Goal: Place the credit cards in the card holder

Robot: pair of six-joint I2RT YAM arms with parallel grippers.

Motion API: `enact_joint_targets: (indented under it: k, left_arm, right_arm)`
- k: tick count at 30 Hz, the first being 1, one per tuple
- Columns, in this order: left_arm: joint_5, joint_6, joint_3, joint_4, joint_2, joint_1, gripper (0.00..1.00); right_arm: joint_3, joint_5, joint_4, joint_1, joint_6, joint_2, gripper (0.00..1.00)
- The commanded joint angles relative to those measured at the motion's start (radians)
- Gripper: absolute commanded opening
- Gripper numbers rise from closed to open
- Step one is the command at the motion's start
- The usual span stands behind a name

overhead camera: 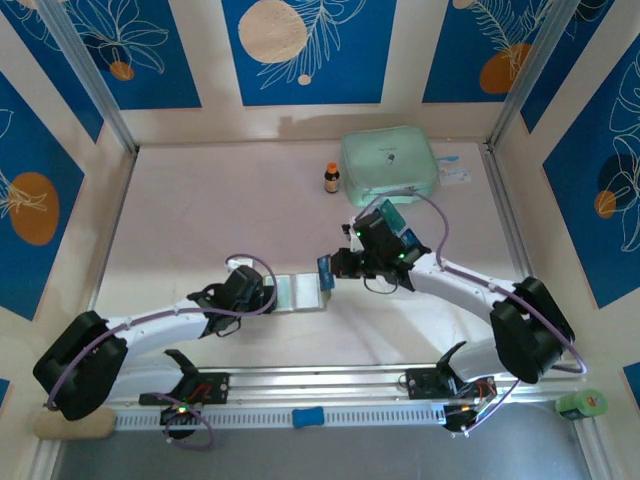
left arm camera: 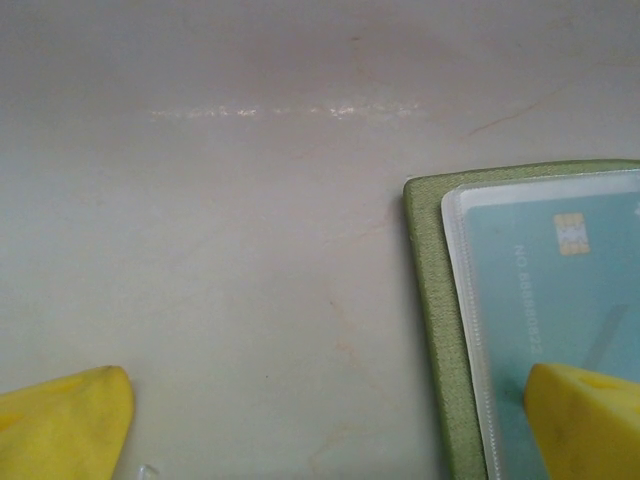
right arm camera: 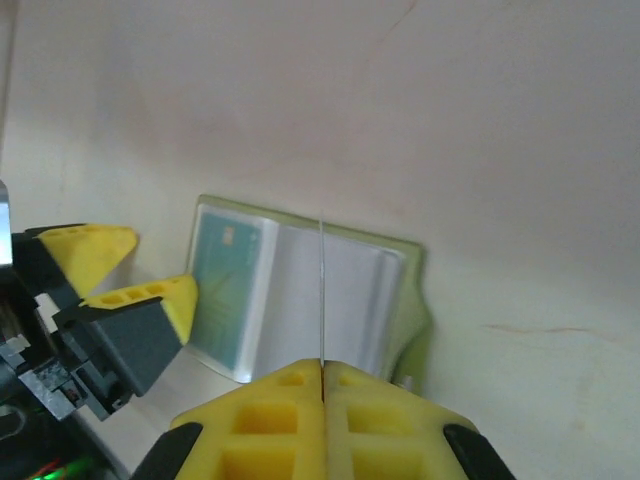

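Olive card holder point(right arm camera: 350, 290) laid open on table point(left arm camera: 250, 250), one credit card point(left arm camera: 530, 290) lodged in its clear pocket point(left arm camera: 470, 300), left gripper point(left arm camera: 330, 420) spread wide astride its edge, right gripper point(right arm camera: 322, 378) clamped on second card point(right arm camera: 322, 290), held edge-on above.

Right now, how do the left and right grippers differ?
The left gripper is open; the right gripper is shut on a credit card. The left has one finger over the filled pocket of the card holder; the right holds its card upright nearby. Both have yellow fingertips.
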Motion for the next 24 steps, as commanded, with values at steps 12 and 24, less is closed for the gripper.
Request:
enact_joint_targets:
  k: [12,24]
  left_arm:
    - [-0.021,-0.003,0.016,-0.048,0.0,0.008,1.0]
    - [-0.027,-0.003,0.015,-0.065,-0.003,0.009,1.0]
  right_arm:
    - [-0.135,0.053,0.594,0.133,0.239,0.175,0.0]
    - [-0.208,0.113,0.754,0.14,0.299,0.233,0.0]
